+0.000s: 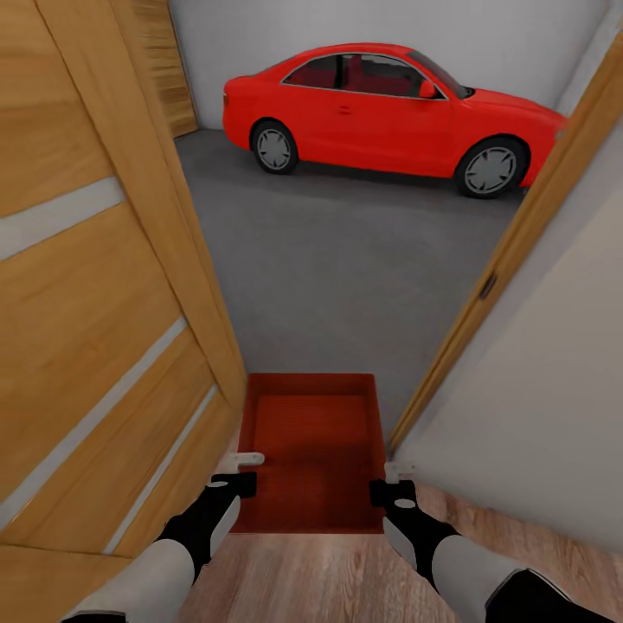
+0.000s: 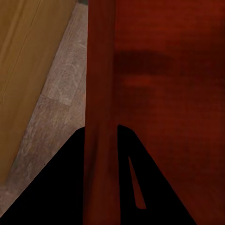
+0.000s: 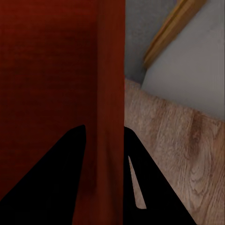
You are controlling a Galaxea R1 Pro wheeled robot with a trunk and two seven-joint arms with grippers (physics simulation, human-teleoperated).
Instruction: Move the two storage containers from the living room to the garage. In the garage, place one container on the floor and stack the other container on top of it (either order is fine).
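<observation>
Two robot hands — left hand (image 1: 245, 470) and right hand (image 1: 394, 482) — are each clamped over a side wall of one red-orange storage container (image 1: 316, 450), carried level in the doorway. Ahead, the garage floor (image 1: 346, 268) is seen; carrying through, then lowering, is judged next.

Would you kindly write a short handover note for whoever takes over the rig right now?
Left tool: shut on the storage container's left wall.
Right tool: shut on its right wall.
The container is held between both arms in the open garage doorway, its far end over the grey concrete floor; a red car is parked ahead.
Done: one container brought to the garage's threshold.
Left: enter, set it down, fetch and stack the second.
</observation>
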